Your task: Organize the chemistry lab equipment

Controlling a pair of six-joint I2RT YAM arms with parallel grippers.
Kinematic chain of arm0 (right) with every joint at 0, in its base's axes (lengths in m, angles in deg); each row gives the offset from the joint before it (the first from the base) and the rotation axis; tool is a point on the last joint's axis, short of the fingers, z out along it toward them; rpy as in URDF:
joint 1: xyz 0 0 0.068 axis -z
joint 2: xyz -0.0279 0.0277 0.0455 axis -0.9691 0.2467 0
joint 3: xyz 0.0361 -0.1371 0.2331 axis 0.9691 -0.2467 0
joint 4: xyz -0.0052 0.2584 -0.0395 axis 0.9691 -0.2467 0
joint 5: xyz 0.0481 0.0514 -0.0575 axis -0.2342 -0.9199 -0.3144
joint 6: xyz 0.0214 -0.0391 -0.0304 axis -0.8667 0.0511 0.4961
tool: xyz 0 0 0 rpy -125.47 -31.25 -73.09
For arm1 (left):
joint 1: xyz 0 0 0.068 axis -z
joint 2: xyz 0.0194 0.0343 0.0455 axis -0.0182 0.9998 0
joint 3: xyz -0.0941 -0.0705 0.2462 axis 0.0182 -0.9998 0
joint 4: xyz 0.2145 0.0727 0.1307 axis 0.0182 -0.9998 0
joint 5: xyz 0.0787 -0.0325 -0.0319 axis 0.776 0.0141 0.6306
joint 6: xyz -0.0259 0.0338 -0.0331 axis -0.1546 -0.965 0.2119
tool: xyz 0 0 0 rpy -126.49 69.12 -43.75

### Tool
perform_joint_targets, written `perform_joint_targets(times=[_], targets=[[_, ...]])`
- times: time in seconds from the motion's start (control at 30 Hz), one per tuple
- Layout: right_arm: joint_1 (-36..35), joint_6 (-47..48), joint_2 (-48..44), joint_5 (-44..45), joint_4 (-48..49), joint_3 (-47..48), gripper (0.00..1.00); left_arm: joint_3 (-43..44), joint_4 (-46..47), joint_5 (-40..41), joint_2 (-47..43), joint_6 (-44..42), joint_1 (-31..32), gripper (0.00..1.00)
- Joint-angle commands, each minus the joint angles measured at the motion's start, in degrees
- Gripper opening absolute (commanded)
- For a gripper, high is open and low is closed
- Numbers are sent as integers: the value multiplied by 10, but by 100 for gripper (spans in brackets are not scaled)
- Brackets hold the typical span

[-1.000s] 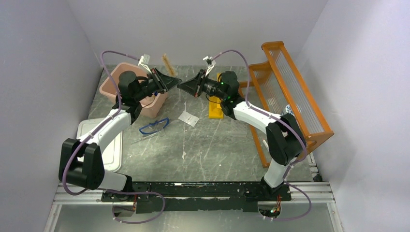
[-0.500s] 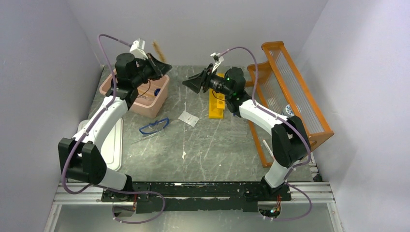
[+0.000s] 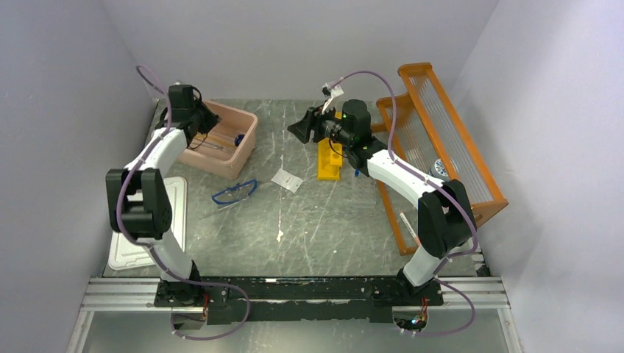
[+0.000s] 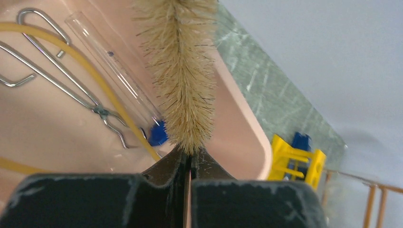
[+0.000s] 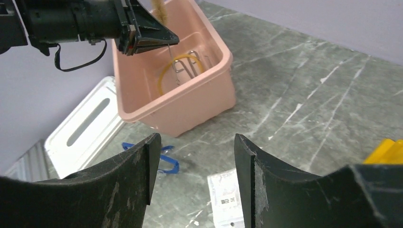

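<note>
brush now w/ left gripper, pinched by its stem over the pink tub, far left. right gripper has opened & holds nothing. drop-in looks next.

Tub floor crowded: tubing, tube, wire tool and cap lie across it. Left gripper, clamped on brush, hangs over the tub's left end; right end open from above. Left arm runs along the left wall, over the lid.

Back centre, between tub and yellow rack: bare table, but right gripper hovers there (jaws apart, nothing between). Right arm arcs over the yellow rack and along the front of the orange rack.

Mid-table: goggles and packet lie near each other, with a gap between. Strip before the bases mostly bare, with a few small bits.
</note>
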Motion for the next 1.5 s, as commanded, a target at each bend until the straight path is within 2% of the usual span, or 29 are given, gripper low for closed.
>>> perform_joint_targets(times=[0.0, 0.17, 0.37, 0.57, 0.77, 0.97, 1.13, 1.3, 1.47], targets=[[3, 48, -7, 37, -19, 16, 61, 34, 15, 72, 50, 20, 8, 5], [6, 66, -2, 51, -24, 20, 61, 56, 32, 95, 119, 31, 9, 5], [8, 80, 4, 57, -24, 22, 61, 109, 23, 82, 182, 15, 9, 19], [8, 84, 12, 51, -26, 31, 61, 109, 20, 85, 174, -6, 11, 34], [8, 82, 18, 47, -26, 33, 61, 98, 11, 74, 137, -42, 11, 39], [5, 88, 24, 49, -29, 16, 62, 92, -6, 13, 79, -91, 13, 42], [-19, 131, 40, 90, -85, 22, 62, 106, -41, -33, 29, -144, 32, 50], [-54, 146, 77, 142, -169, 50, 62, 99, -51, -62, -26, -221, 79, 56], [-98, 155, 115, 132, -189, 60, 63, 51, -56, -46, -92, -251, 107, 57]])
